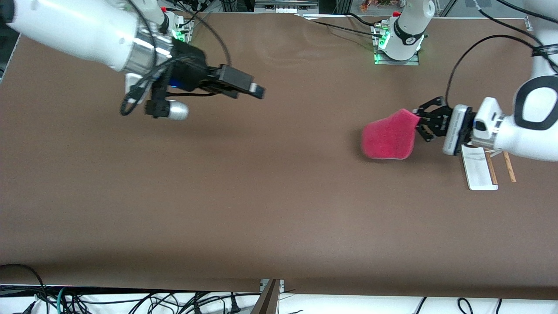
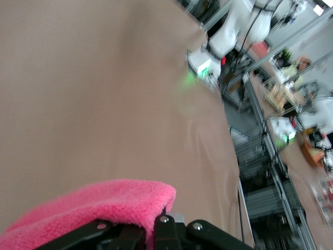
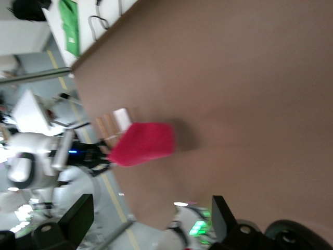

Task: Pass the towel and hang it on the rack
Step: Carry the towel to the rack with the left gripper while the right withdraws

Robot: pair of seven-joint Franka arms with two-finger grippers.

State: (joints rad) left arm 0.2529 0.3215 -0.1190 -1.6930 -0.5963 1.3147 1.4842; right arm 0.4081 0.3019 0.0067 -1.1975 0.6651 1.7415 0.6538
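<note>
Towel (image 1: 388, 135), pink face showing, hangs clamped in left end effector (image 1: 420, 124); right end effector (image 1: 257, 90) apart.

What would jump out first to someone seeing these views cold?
The bright pink towel, hanging over the table from the shut left gripper toward the left arm's end. Just beside it, partly under that arm, stands the rack with its white base and wooden rods. The right gripper, open and empty, hovers over the right arm's end.

Rack (image 1: 479, 170) partly hidden under left arm; crosspiece perhaps covered.
</note>
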